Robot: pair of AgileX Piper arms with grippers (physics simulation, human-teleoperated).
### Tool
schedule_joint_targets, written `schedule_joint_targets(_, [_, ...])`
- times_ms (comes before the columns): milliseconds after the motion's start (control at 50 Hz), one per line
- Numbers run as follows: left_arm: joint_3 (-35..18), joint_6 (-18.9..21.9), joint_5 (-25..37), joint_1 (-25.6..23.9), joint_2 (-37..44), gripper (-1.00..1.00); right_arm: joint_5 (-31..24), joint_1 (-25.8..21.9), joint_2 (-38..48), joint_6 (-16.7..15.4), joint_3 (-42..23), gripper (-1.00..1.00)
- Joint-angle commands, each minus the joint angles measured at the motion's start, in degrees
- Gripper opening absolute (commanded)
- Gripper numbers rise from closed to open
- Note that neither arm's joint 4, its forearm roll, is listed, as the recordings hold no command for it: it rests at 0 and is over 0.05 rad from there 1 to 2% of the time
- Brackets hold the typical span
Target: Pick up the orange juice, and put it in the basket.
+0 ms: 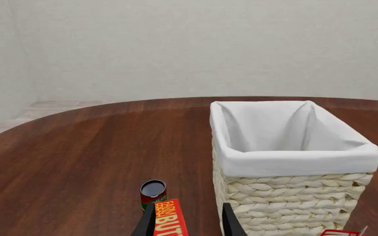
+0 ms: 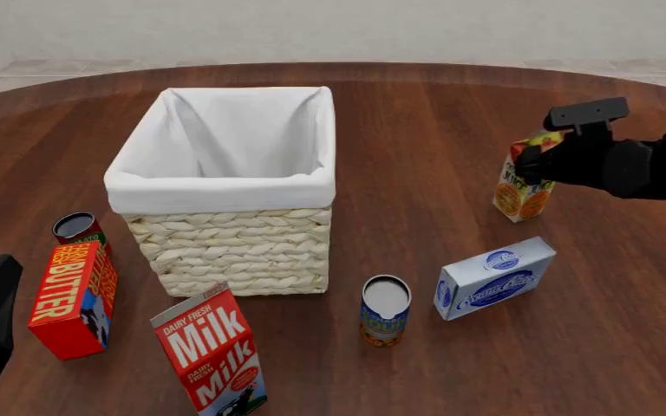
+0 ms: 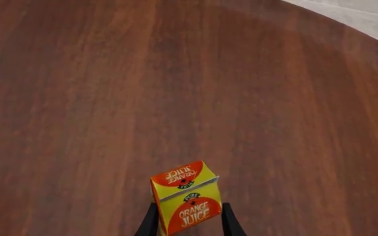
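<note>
Nearest, at the front edge of the table (image 2: 449, 139), the left gripper (image 1: 187, 221) sits low at the front view's left; its wrist view shows two dark fingers (image 1: 229, 221) set apart with nothing between them, so it is open and empty. Just ahead of it stand a red butter box (image 2: 73, 299) and, behind that, a small dark-topped can (image 2: 79, 230). A red-and-white milk carton (image 2: 212, 355) stands to their right, tilted, then an open blue can (image 2: 385, 309) and a blue-and-white box (image 2: 495, 277) lying on its side.

Farther in, the basket (image 2: 235, 243) stands upright left of centre, its white lining folded over the rim, with nothing visible inside. It is well apart from the orange juice (image 2: 526, 186).

The orange juice stands on the right side of the table, upright or nearly so. The right gripper (image 3: 187, 221) is at its top; the wrist view shows a finger on either side of the carton, close against it, though whether they press it I cannot tell.
</note>
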State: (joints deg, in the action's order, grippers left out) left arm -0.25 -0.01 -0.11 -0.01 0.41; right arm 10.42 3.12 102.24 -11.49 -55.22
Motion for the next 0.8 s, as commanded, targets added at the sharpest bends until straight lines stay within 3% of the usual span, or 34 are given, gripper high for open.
schedule_joint_targets(20, [0.00, 0.00, 0.00, 0.01, 0.00, 1.00, -0.83, -0.61, -1.12, 0.94, -0.06, -1.00])
schedule_joint_targets(560, [0.00, 0.00, 0.00, 0.01, 0.00, 1.00, -8.80, -2.97, -15.56, -2.20, -2.75, -1.00])
schedule_joint_targets(800, [0.00, 0.00, 0.00, 0.01, 0.00, 1.00, -14.05, -6.78, -22.47, -3.23, -5.26, -1.00])
